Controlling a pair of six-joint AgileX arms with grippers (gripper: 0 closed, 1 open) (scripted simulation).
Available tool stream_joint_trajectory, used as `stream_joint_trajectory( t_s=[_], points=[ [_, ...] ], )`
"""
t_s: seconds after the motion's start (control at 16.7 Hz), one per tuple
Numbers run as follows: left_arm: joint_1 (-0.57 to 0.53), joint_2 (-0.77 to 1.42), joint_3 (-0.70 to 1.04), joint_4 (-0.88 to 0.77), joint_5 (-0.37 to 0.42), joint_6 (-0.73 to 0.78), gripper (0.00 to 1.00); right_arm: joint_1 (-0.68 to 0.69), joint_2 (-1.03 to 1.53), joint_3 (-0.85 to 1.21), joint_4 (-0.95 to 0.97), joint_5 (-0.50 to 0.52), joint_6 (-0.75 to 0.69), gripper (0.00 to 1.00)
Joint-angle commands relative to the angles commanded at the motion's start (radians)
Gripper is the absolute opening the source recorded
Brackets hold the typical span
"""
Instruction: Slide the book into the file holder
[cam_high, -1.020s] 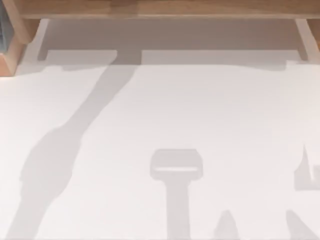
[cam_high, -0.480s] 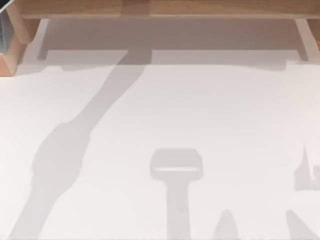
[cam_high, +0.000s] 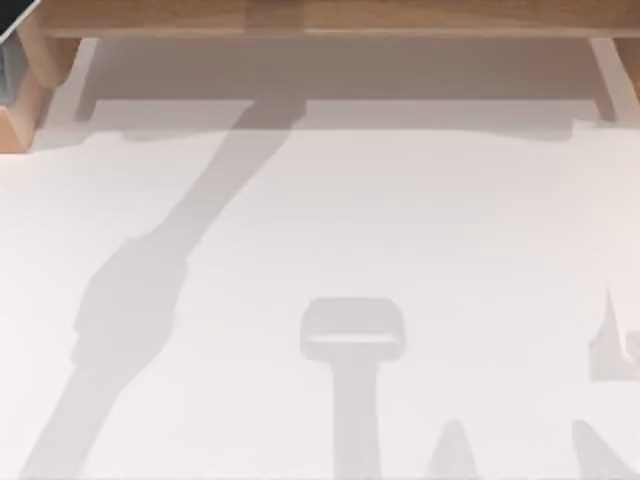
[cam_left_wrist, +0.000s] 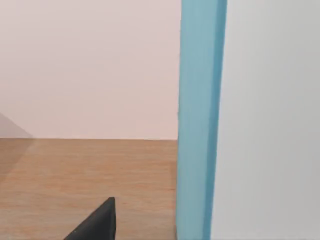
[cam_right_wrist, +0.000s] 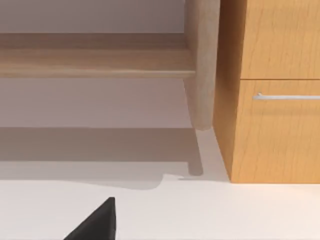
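Observation:
The book (cam_left_wrist: 200, 120) stands upright close in front of my left wrist camera, with a blue edge and a pale grey face, over a wooden surface and before a pink wall. My left gripper seems shut on it; a dark part of that gripper (cam_left_wrist: 97, 225) shows beside it. In the top view a dark and white edge (cam_high: 10, 20) pokes in at the far left corner, right above the wooden file holder (cam_high: 25, 105) with its slanted side. My right arm is parked, and a dark part of its gripper (cam_right_wrist: 97, 225) hangs over the white table.
A wooden shelf (cam_high: 330, 18) on pale legs runs along the back of the white table (cam_high: 400, 220). A wooden cabinet with a handled drawer (cam_right_wrist: 275, 100) stands at the right. Arm shadows lie across the table.
The left arm's long shadow has shifted to the right across the table. The dark and white edge has come further into the top view's far left corner. The right arm has not moved.

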Motion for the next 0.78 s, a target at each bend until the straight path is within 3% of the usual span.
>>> stream_joint_trajectory(
  t_s=[0.24, 0.78],
  points=[
    [0.001, 0.004, 0.006, -0.002, 0.001, 0.0, 1.0, 0.0, 0.0, 0.0, 0.0, 0.0, 0.0, 1.0],
    [0.001, 0.004, 0.006, -0.002, 0.001, 0.0, 0.32, 0.0, 0.0, 0.0, 0.0, 0.0, 0.0, 1.0]
  ],
)
